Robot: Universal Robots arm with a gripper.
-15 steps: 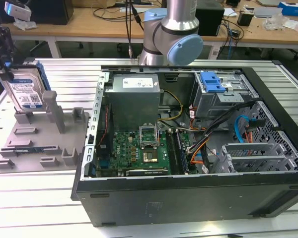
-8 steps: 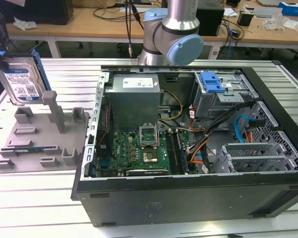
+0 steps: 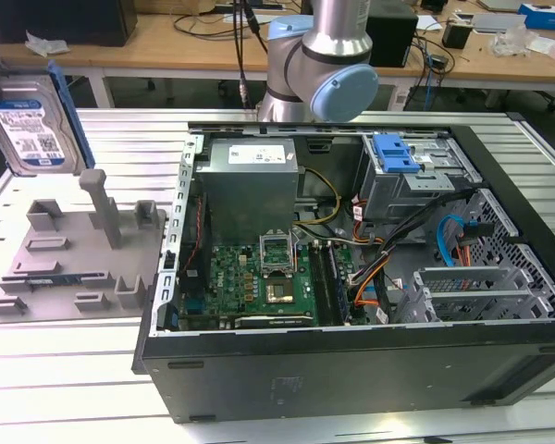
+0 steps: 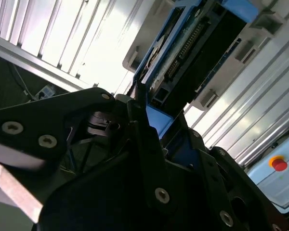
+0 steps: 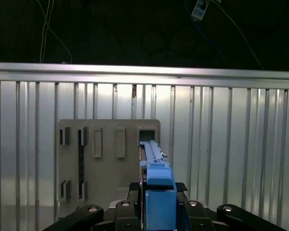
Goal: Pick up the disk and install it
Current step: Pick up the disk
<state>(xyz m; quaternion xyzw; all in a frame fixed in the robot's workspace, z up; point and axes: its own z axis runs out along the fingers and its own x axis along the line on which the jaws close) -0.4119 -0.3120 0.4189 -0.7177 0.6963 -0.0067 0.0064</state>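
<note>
The tool (image 5: 157, 211) is gripping the disk (image 3: 30, 129) by its blue bracket, holding it upright above the grey fixture (image 3: 74, 250) on the tabletop (image 3: 65, 370).

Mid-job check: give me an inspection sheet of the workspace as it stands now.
Surface: ribbed metal table carrying a grey fixture plate and an open computer case.
Job's things: the disk is held in the air above the fixture plate, outside the case.
Clutter: small items on the wooden bench behind.
Claw: claw shut on the disk's blue carrier.
Cables: orange wires inside the case.
Surroundings: arm base behind the case.
</note>
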